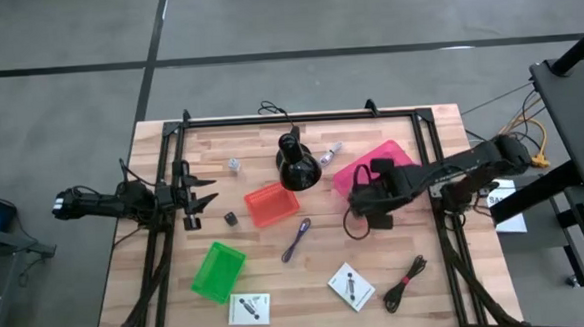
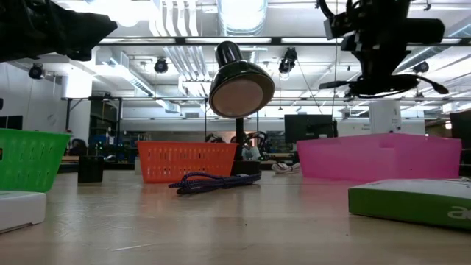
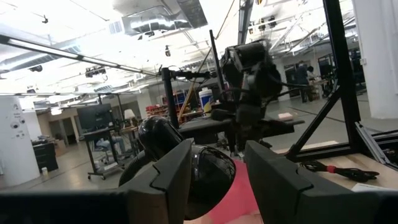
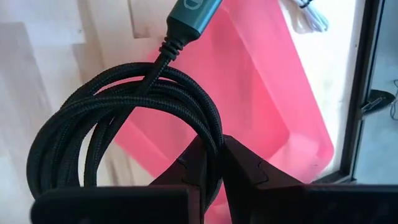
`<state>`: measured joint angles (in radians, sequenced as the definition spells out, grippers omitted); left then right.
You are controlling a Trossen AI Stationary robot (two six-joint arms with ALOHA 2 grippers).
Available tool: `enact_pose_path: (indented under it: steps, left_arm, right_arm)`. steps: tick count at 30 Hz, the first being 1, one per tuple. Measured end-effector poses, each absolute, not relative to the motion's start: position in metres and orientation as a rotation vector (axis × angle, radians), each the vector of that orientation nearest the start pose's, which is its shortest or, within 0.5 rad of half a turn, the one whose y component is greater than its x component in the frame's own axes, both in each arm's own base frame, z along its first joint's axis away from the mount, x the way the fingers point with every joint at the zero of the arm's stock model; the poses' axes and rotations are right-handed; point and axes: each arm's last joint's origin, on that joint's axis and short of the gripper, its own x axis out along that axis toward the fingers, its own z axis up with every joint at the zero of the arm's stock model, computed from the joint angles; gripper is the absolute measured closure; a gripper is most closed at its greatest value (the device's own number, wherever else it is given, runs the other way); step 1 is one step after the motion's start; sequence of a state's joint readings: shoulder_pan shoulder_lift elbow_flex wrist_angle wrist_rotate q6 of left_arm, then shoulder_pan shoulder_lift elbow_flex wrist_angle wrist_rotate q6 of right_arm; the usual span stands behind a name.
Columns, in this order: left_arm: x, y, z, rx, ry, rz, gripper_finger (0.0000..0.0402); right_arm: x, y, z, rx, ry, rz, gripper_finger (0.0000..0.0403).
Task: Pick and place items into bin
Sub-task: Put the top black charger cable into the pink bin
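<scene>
1. Right gripper (image 4: 214, 165) (fingers pinched tight on a black coiled cable (image 4: 124, 124)) hangs over the near edge of the pink bin (image 1: 397, 156); the cable's loops dangle beside the fingers, its plug end pointing away.
2. Left gripper (image 1: 201, 193) hovers at the table's left edge, its two fingers spread apart and holding nothing.
3. Black cone-shaped lamp (image 1: 296, 163) stands at the centre rear of the table (image 1: 278, 284), just left of the pink bin.
4. Red basket (image 1: 270, 204) sits just in front of the lamp; the green basket (image 1: 218, 271) lies nearer the front left.
5. Loose items on the wood: a purple cord (image 1: 298, 239) near the red basket, a tiny dark cube (image 1: 231, 218) to that basket's left, two white cards (image 1: 350, 286) at the front, and a second black cable (image 1: 405, 282) at the front right.
</scene>
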<state>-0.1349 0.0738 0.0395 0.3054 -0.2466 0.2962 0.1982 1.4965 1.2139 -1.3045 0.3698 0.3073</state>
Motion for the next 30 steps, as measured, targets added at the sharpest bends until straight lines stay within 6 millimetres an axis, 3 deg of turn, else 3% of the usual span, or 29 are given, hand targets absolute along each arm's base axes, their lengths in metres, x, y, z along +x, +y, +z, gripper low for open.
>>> enact_pose_path:
  steps: [8,20,30]
  left_arm:
    - [0.096,-0.006,0.200,0.243,-0.248,0.149,0.0265]
    - [0.096,-0.006,0.200,0.243,-0.247,0.150,0.0265]
    - [0.096,-0.006,0.200,0.243,-0.247,0.149,0.0265]
  right_arm:
    - [0.243,0.009,0.257,-0.146,1.512,-0.431,0.0378]
    - [0.226,-0.040,0.229,0.018,1.628,-0.626,0.0378]
    - [0.209,-0.078,0.213,0.154,1.621,-0.904,0.0378]
